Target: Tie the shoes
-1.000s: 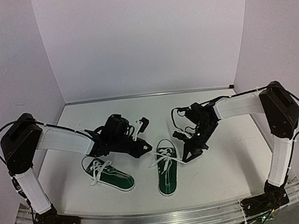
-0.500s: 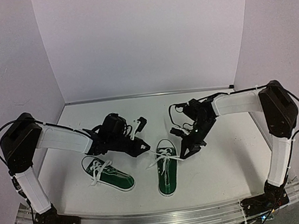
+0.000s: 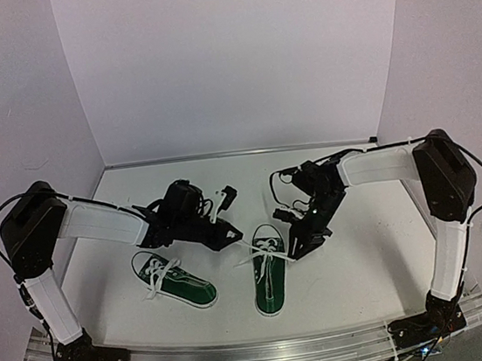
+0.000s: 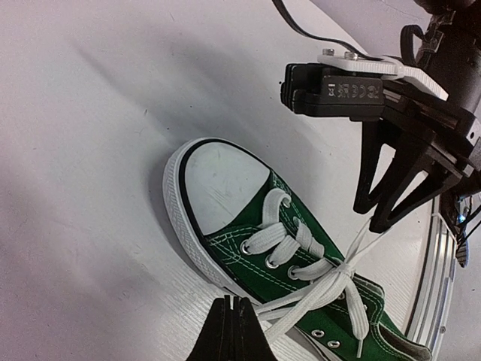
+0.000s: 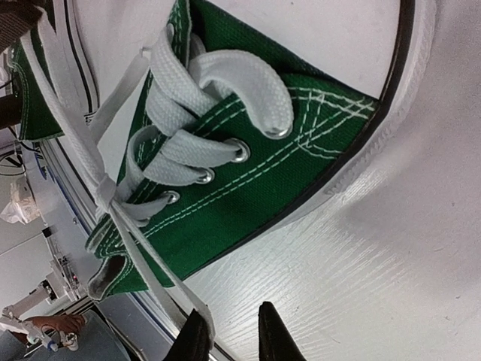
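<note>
The shoe [image 3: 269, 283] lies toe-away between the left gripper [image 4: 231, 320], clamped on one lace [image 4: 297, 297], and the right gripper [image 5: 231, 312] (fingers seemingly parted, hold unclear).

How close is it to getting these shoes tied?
Nearly there. On the shoe nearer the right arm, the laces are tied in a bow. The left gripper pinches one loop; the other runs taut to the right gripper. The bow is being drawn tight, and the second shoe lies with tied laces.
</note>
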Robot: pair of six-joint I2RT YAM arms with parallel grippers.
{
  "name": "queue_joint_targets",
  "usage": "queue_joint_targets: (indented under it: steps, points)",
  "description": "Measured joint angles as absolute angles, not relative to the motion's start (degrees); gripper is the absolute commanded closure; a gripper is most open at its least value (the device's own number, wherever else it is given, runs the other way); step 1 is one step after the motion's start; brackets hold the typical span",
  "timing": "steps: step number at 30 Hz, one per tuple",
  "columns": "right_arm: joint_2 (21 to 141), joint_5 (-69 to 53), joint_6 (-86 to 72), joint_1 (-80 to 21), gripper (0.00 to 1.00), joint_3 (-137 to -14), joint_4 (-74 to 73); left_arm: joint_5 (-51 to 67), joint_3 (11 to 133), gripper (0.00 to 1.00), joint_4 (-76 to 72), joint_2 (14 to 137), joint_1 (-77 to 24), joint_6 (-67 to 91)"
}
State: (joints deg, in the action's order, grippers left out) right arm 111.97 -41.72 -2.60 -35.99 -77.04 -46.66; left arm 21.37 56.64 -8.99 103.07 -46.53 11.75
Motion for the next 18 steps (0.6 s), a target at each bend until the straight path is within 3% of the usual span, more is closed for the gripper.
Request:
queue_joint_targets:
  steps: [8,18]
  points:
    - [112.20,-41.55,-4.02,-36.05,0.63,-81.60,-47.20,22.16,56.86,1.00,-8.89,103.08,-46.39,11.22]
    - [112.20,-39.46,-4.96,-36.03,0.64,-83.15,-47.18,23.63,59.17,1.00,-7.84,103.42,-46.75,9.42]
